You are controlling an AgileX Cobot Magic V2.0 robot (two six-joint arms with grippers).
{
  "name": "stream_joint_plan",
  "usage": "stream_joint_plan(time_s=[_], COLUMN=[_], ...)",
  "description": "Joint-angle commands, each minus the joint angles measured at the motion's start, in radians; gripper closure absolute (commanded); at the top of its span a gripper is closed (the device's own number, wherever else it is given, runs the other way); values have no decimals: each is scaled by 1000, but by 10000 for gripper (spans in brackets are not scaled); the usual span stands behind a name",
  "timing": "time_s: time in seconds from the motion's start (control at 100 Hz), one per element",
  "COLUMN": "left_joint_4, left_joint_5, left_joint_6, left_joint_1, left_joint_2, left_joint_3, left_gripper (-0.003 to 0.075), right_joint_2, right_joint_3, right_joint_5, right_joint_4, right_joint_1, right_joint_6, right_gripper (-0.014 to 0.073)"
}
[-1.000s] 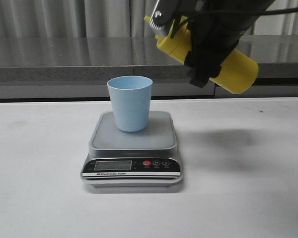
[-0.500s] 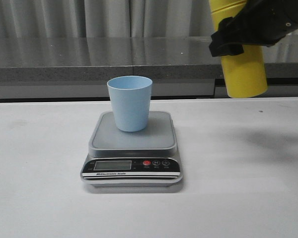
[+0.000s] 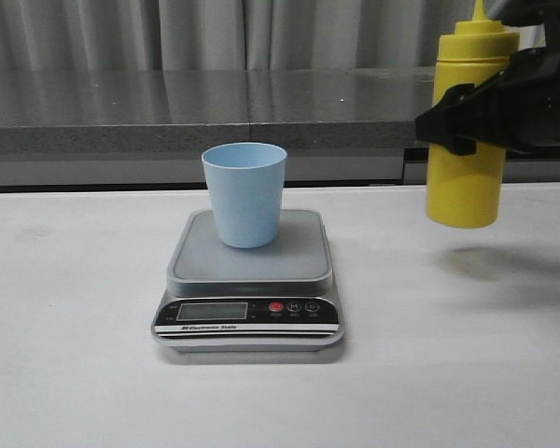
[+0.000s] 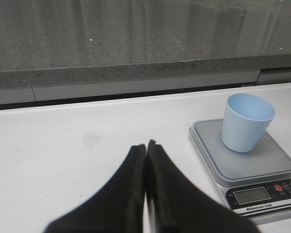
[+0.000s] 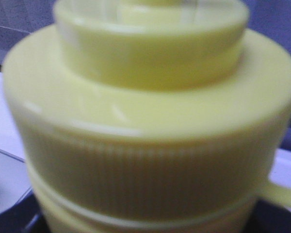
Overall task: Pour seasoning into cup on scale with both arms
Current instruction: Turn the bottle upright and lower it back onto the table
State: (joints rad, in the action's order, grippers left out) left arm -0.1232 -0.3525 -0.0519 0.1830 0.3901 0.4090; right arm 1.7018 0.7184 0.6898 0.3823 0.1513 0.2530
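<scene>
The right gripper [image 3: 467, 121] is clamped on the upright seasoning [image 3: 467, 131], held in the air well to the right of the scale [image 3: 250, 271], where the cup [image 3: 245, 193] stands, while the left gripper [image 4: 146, 150] appears closed, empty.

From my left wrist camera, I see the left gripper [image 4: 146, 145] with its two black fingers [image 4: 131, 194] pressed together, no gap between the tips and nothing held between them. It hangs over the white table [image 4: 77, 145]. The scale [image 4: 247, 167] sits on the table off to one side of the fingers, well apart from them. The pale blue cup [image 4: 246, 122] stands upright on the scale's grey platform. The black front panel carries an LCD display [image 4: 251, 195] and a red button [image 4: 279, 188]. A grey ledge [image 4: 111, 73] runs behind the table.
</scene>
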Motion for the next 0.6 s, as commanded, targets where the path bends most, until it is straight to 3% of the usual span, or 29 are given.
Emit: stream_joint_plan(time_s=[0.0, 0.4, 0.49, 0.59], left_joint_4=[-4, -4, -4, -4], left_joint_5=[83, 83, 83, 83], left_joint_6=[11, 11, 11, 11], left_joint_1=[-4, -4, -4, -4], left_joint_2=[7, 7, 7, 7], left_joint_3=[28, 28, 28, 28], left_gripper=[741, 741, 741, 741], right_joint_2=[-7, 66, 66, 66], right_joint_3=[19, 19, 19, 19], right_joint_5=[125, 137, 134, 134], right_joint_4=[-27, -32, -32, -32], right_joint_1=[-6, -6, -6, -6], right_joint_6=[-13, -13, -13, -13], right_gripper=[652, 631, 554, 387])
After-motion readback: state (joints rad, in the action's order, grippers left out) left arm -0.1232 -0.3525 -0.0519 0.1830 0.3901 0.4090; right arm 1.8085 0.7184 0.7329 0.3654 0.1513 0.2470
